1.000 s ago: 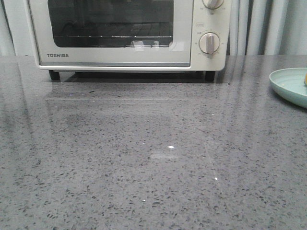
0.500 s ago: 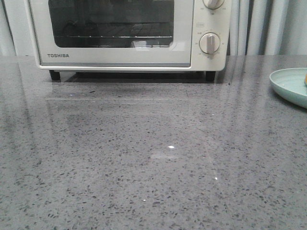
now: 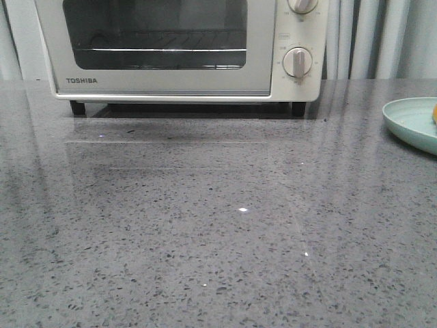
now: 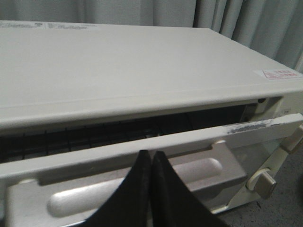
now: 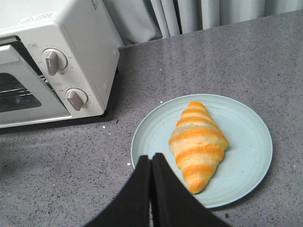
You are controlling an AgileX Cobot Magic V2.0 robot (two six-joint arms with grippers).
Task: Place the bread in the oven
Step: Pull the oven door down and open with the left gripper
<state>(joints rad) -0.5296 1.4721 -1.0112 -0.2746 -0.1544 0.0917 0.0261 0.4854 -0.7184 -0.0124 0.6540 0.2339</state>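
Note:
The cream-white oven [image 3: 287, 82] stands at the back of the grey counter. Its glass door [image 4: 265, 142] is ajar at the top, and the wire rack [image 4: 94, 139] shows through the gap. My left gripper [image 4: 150, 154] is shut with nothing in it, its tips at the door's top edge just above the handle [image 4: 199, 171]. The bread [image 5: 199, 142], a striped golden croissant, lies on a pale green plate [image 5: 246, 142]. My right gripper [image 5: 151, 156] is shut and empty, over the plate's near rim beside the bread. Neither gripper shows in the front view.
The plate [image 3: 410, 123] sits at the counter's right edge in the front view, with a sliver of bread [image 3: 435, 111] showing. Two round knobs [image 3: 298, 61] are on the oven's right panel. Grey curtains hang behind the counter [image 3: 218, 225].
In the front view the oven door has tipped a little outward at the top, and the reflections in its window have shifted. The plate has not moved.

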